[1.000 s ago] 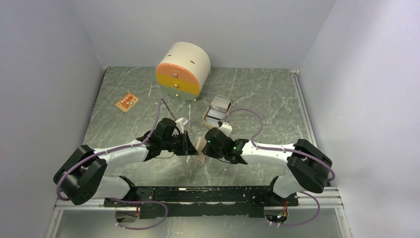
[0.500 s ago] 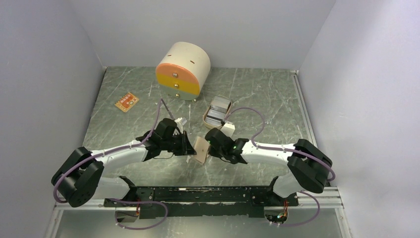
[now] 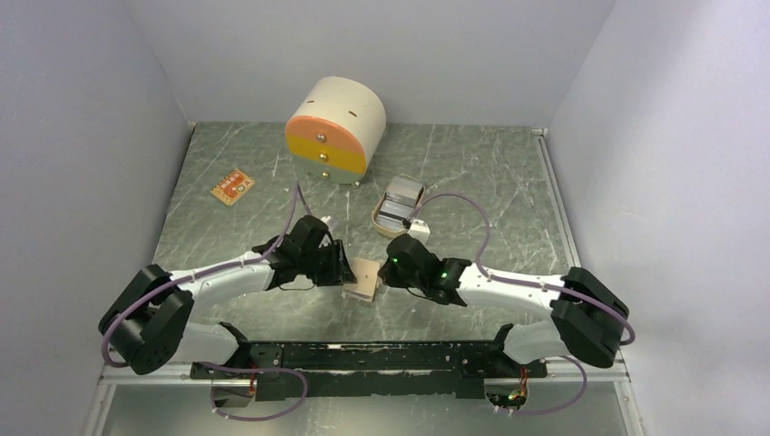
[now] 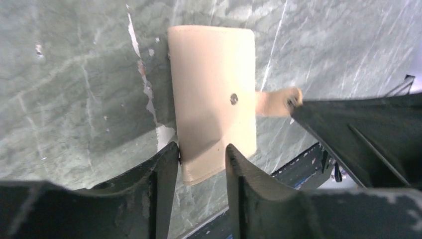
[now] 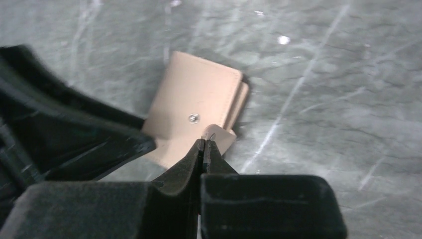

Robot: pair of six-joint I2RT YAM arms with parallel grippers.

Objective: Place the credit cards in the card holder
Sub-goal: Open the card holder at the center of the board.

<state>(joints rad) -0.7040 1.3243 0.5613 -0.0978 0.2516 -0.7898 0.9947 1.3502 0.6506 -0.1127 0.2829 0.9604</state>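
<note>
The tan card holder (image 3: 366,279) lies near the table's front edge, between my two grippers, folded with its snap stud up. It also shows in the left wrist view (image 4: 211,89) and the right wrist view (image 5: 191,99). My left gripper (image 3: 346,272) is open; its fingertips (image 4: 168,162) straddle the holder's near end (image 4: 201,154). My right gripper (image 3: 386,272) is shut on the holder's snap tab (image 5: 219,135), pulling it out sideways (image 4: 273,102). Grey-silver credit cards (image 3: 396,211) lie in a beige tray. An orange card (image 3: 232,186) lies far left.
The beige oval tray (image 3: 376,216) sits just behind my right gripper. A round cream drawer box (image 3: 336,129) with an orange-yellow front stands at the back. Grey walls close the left, back and right sides. The black base rail (image 3: 363,356) runs along the near edge.
The card holder has tipped from standing on edge between the grippers to lying flat. The right arm has shut its gripper on the tab.
</note>
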